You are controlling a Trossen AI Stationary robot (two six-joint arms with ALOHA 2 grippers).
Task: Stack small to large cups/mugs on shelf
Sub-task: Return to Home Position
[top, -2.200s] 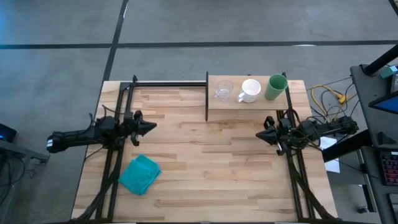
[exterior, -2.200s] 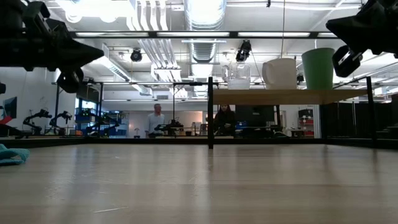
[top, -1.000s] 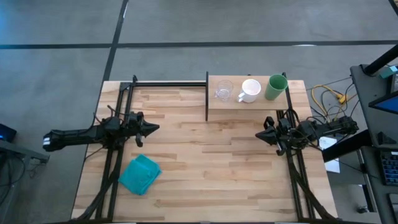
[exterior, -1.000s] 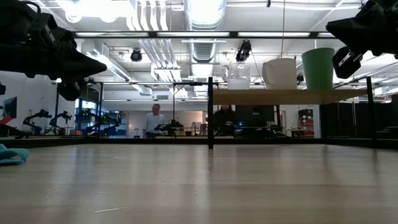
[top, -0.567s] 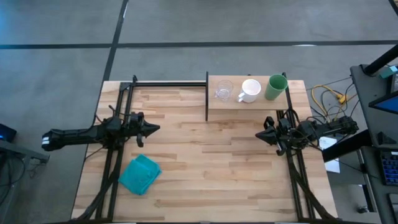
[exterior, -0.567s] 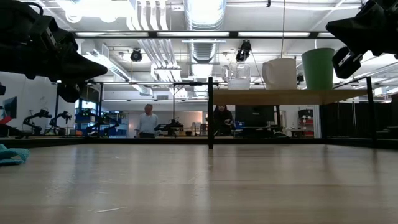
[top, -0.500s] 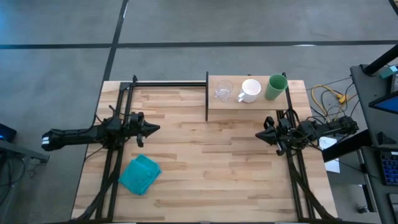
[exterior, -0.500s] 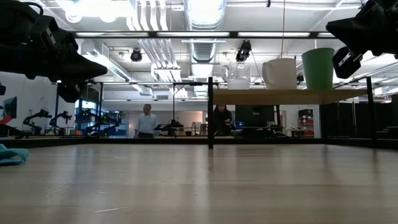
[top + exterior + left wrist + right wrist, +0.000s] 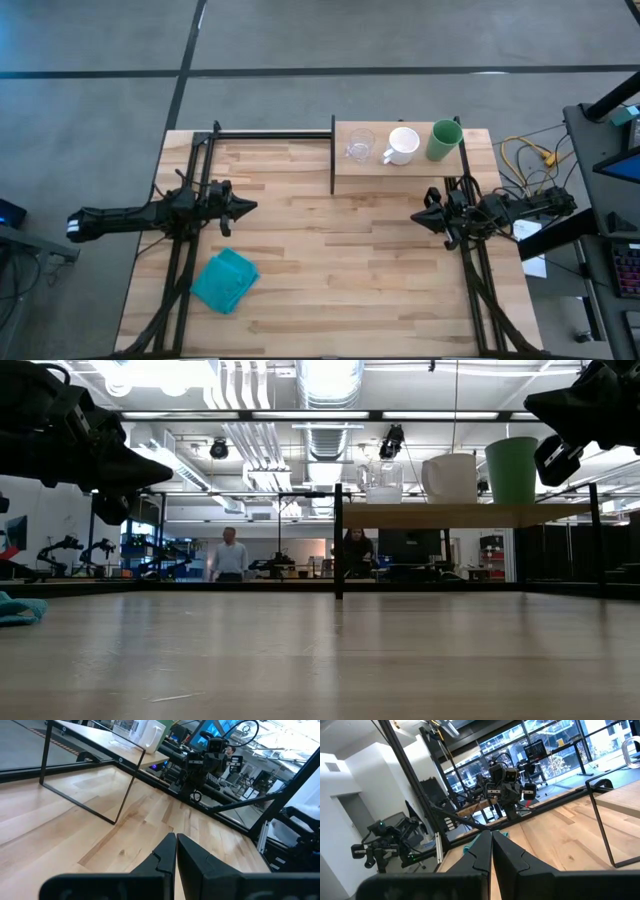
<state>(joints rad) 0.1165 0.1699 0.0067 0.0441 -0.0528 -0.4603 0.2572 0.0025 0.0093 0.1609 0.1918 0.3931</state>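
Note:
Three vessels stand in a row on the raised light-wood shelf (image 9: 400,168): a clear cup (image 9: 359,146), a white handled mug (image 9: 402,146) and a taller green cup (image 9: 443,140), each on its base. The low view shows the same row, clear cup (image 9: 383,483), mug (image 9: 450,477) and green cup (image 9: 511,470). My left gripper (image 9: 252,206) hovers shut above the table's left half, pointing right. My right gripper (image 9: 414,216) hovers shut just near of the shelf, pointing left. Neither touches anything.
A teal folded cloth (image 9: 225,279) lies near the table's near-left corner. The shelf stands on thin black posts (image 9: 338,540) at the far right. Black frame rails run along the table's left, right and far sides. A person (image 9: 229,555) is in the room beyond the table.
My left arm has dipped a little; my right arm and all three vessels have kept still. In the room behind the table a person has walked a little toward the left.

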